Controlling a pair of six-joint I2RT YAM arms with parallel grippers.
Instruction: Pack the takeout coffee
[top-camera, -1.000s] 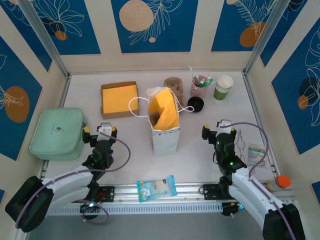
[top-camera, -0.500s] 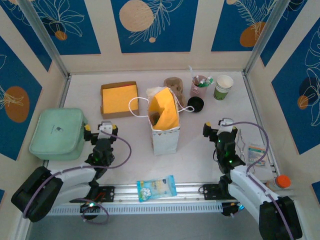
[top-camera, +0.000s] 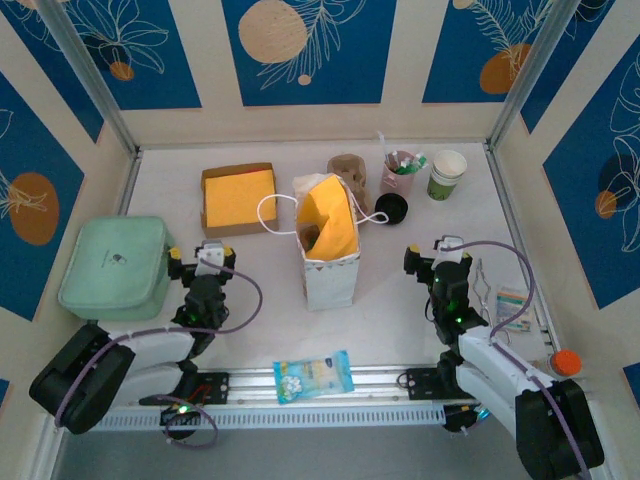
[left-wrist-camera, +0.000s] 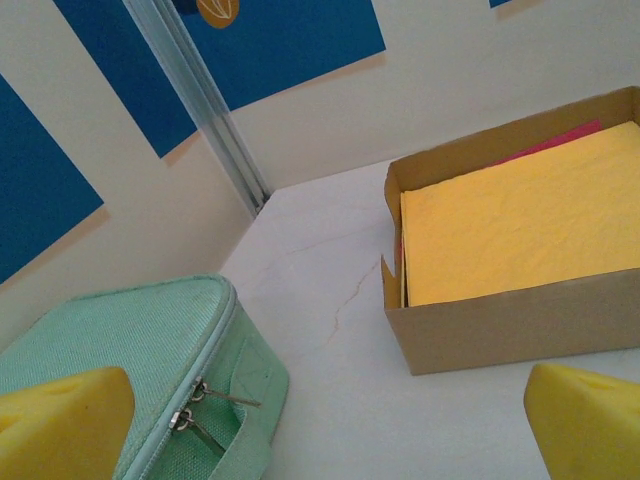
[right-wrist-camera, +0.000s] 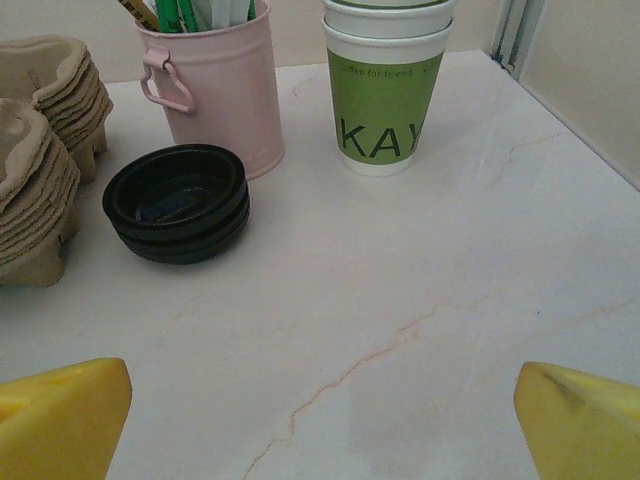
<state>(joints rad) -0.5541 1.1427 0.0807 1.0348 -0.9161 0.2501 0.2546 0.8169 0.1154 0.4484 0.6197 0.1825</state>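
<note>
The right gripper, spread wide and empty, is right of an upright white paper bag with yellow lining; the left gripper, equally wide, is left of it. The green paper coffee cup with white rim stands beyond the bag's right side (beside a pink cup of stirrers), with stacked brown pulp carriers just behind the bag.

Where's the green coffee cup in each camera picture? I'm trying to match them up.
Top external: green cup at the back right, beside the pink cup.
Right wrist: green cup top centre, upright.
Left wrist: faces the cardboard box.
Shared landmark: the pink cup on its left.
</note>
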